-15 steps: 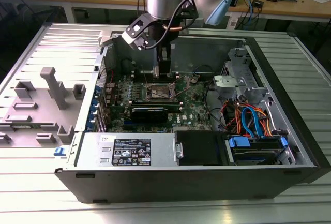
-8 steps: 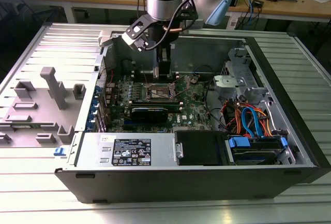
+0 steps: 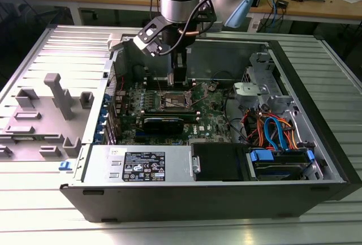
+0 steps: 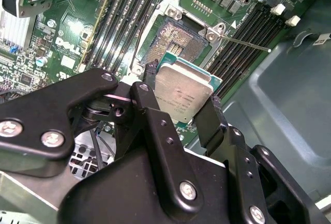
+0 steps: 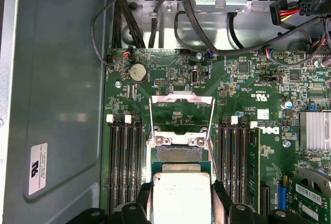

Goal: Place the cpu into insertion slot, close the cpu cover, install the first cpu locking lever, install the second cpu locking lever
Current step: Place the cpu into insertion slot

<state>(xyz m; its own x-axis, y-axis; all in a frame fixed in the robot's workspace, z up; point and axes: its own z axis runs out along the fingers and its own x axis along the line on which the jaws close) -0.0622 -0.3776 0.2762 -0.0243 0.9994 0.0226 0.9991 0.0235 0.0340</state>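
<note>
Cpu [image 4: 182,93] held by two opposite edges in the claw [image 5: 182,192], hanging just over the slot [image 4: 173,35], not seated. Slot lies bare under the claw. Cover [image 5: 181,98] stands swung up beyond it, one lever [image 4: 243,43] loose alongside. Judged: first step under way, with seating, cover and both levers left. Claw is closed to chip width, touching nothing else.
</note>
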